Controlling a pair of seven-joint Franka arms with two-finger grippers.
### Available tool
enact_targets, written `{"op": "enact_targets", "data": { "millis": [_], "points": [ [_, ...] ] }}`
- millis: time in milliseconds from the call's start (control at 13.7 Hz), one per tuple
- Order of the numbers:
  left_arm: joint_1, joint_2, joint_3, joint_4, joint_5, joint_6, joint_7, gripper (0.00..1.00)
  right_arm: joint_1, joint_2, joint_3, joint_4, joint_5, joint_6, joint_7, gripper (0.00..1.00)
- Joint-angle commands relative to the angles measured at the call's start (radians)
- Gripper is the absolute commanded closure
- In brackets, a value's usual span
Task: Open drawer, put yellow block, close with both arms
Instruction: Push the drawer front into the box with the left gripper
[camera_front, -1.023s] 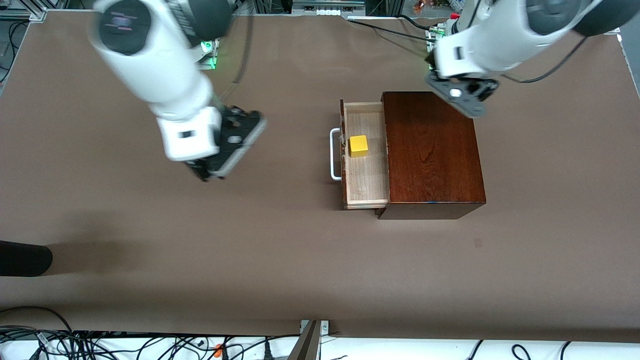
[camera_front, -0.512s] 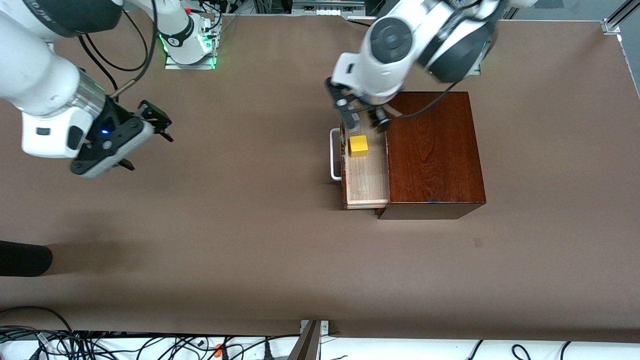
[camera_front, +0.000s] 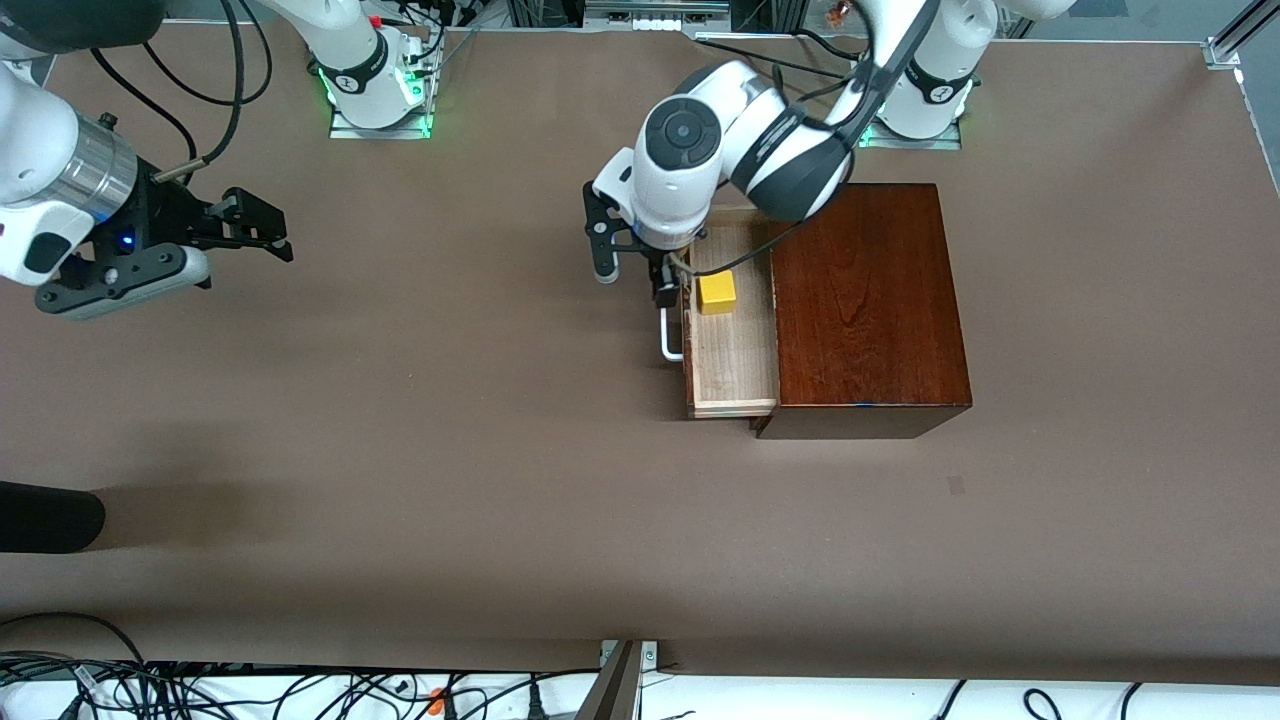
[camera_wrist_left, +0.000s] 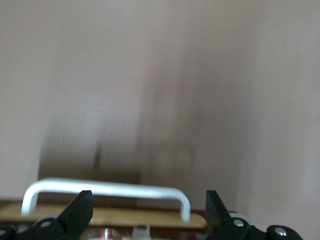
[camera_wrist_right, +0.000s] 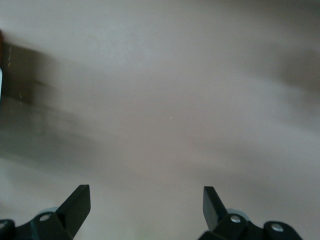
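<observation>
My right gripper (camera_front: 262, 232) hangs over bare counter (camera_front: 400, 450) toward the right arm's end, jaws spread wide and holding nothing; that arm waits, well apart from the box (camera_front: 865, 300). If it stays out there, the closing push falls to one arm alone, and the task wants both.

My left gripper (camera_front: 630, 268) is over the white handle (camera_front: 671, 340) of the drawer (camera_front: 735, 360), jaws released with nothing between them; in the left wrist view the handle (camera_wrist_left: 107, 190) lies between my fingertips (camera_wrist_left: 80, 207). The drawer stands pulled out toward the right arm's end, and the yellow block (camera_front: 717, 292) sits in it, close to the drawer front.

What worries me: I am at the end of the handle farther from the front camera, so a push there could twist the drawer and jam it. A fingertip could also catch under the bar or slip off it. A hard shove might slide the whole box instead of the drawer.
</observation>
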Motion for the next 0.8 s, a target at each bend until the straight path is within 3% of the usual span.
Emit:
{"op": "enact_targets", "data": {
  "millis": [0,219,512,731],
  "points": [
    [-0.031,0.060,0.007,0.026,0.084,0.110,0.068,0.00,-0.003,-0.031,-0.004,-0.036,0.003,-0.013,0.123,0.00],
    [-0.037,0.082,0.009,-0.037,0.122,0.223,0.111,0.00,-0.003,-0.031,-0.009,-0.032,-0.054,-0.033,0.134,0.00],
    [-0.030,0.105,0.009,-0.058,0.164,0.201,0.124,0.00,-0.003,-0.029,-0.044,-0.032,-0.058,-0.061,0.131,0.00],
    [-0.018,0.096,0.021,-0.054,0.185,0.089,0.159,0.00,-0.004,-0.014,-0.055,0.001,-0.071,-0.062,0.126,0.00]
  ]
}}
